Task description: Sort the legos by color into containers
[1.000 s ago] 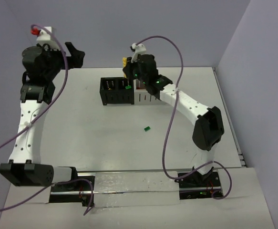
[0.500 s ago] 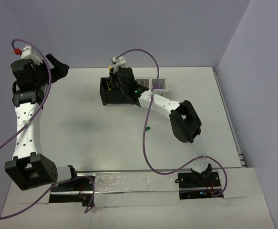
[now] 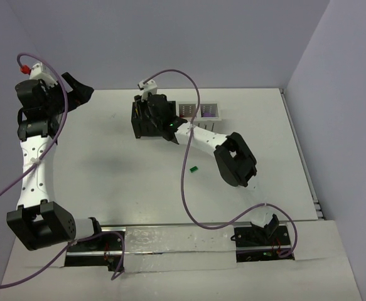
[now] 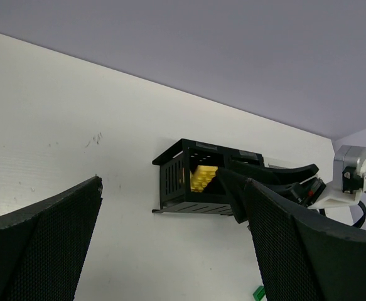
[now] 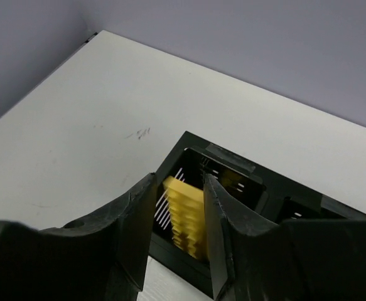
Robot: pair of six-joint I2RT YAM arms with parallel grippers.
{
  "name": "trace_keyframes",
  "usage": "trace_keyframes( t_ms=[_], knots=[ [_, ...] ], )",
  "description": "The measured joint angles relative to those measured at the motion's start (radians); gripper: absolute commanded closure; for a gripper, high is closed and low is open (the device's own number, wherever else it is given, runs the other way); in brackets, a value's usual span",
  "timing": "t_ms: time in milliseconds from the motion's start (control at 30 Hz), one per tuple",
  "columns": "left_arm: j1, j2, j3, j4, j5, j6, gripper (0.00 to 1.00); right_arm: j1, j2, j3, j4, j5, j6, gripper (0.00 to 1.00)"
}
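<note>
My right gripper (image 3: 146, 114) (image 5: 177, 216) is opening and releasing a yellow lego (image 5: 186, 217) into the leftmost black bin (image 3: 152, 127) (image 5: 231, 159) of the container row. The same yellow lego (image 4: 203, 179) shows at that bin's (image 4: 175, 183) rim in the left wrist view. Another yellow brick (image 5: 234, 179) lies inside the bin. Two white bins (image 3: 211, 106) join on the right, one holding something purple (image 3: 206, 115). A green lego (image 3: 194, 168) (image 4: 258, 293) lies on the table. My left gripper (image 3: 81, 91) (image 4: 170, 207) is open and empty, raised at the far left.
The right arm's forearm and elbow (image 3: 234, 158) stretch across the table from the bins toward the front right. Purple cables loop above both arms. Walls close the table at the back and right.
My right gripper has carried the yellow lego leftward from over the middle bins to the leftmost black bin. My left arm drew back to the left, then stayed still.
</note>
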Motion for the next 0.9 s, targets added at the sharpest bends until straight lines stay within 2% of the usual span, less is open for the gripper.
trace_keyframes(
  t_ms=[33,100,167,400,533,633,767,900],
  knots=[
    [0.000,0.000,0.000,0.000,0.002,0.000,0.01,0.002,0.000,0.000,0.000,0.001,0.000,0.52],
    [0.000,0.000,0.000,0.000,0.006,0.000,0.01,0.006,0.001,0.001,0.004,0.004,-0.003,0.32],
    [0.000,0.000,0.000,0.002,0.008,0.000,0.01,0.008,0.001,0.004,0.006,0.010,-0.009,0.28],
    [0.000,0.000,-0.008,0.022,0.025,0.004,0.01,0.008,-0.013,0.023,-0.032,0.003,-0.019,0.25],
    [0.000,0.000,-0.021,0.037,0.054,0.043,0.01,0.003,-0.092,0.019,-0.168,-0.040,-0.073,0.25],
    [0.000,-0.003,-0.026,0.045,0.064,0.084,0.01,-0.007,-0.239,-0.034,-0.285,-0.106,-0.123,0.25],
    [0.000,-0.032,-0.071,0.058,0.064,0.144,0.01,-0.053,-0.582,-0.236,-0.448,-0.180,-0.167,0.27],
    [-0.018,-0.065,-0.111,0.058,0.058,0.202,0.01,-0.117,-0.847,-0.409,-0.573,-0.220,-0.202,0.27]
  ],
)
